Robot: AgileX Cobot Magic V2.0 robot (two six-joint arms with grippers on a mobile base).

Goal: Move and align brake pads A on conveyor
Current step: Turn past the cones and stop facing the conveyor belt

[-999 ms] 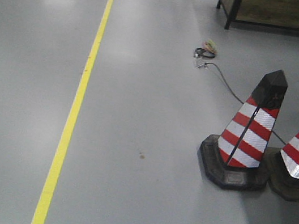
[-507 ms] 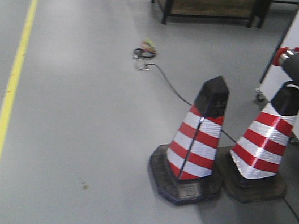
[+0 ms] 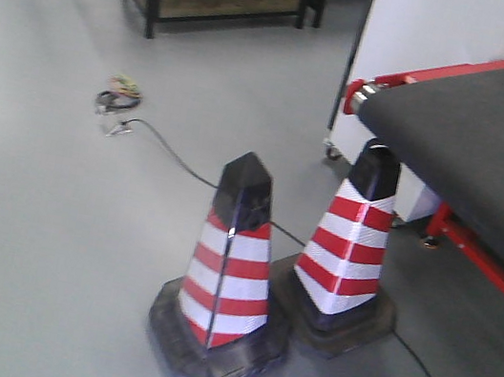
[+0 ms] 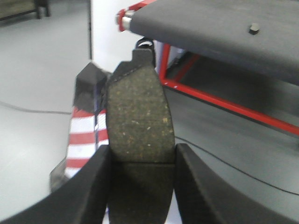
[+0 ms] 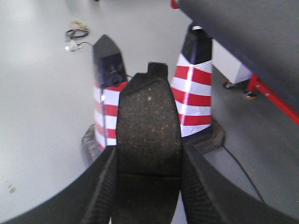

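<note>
Left hand (image 4: pixel 140 156) clasps one brake pad (image 4: pixel 138 119) upright; right hand (image 5: pixel 148 161) clasps another pad (image 5: pixel 148 126). Ahead of and below the hands is the conveyor (image 4: pixel 210 28). Keep both hands above its red edge before lowering the pads flat.

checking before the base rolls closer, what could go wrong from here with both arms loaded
1. Two striped cones and a floor cable lie beside the conveyor; the base could clip them.
2. The left gripper and right gripper each pinch a brake pad only at its lower end, so a jolt might shift it.
</note>
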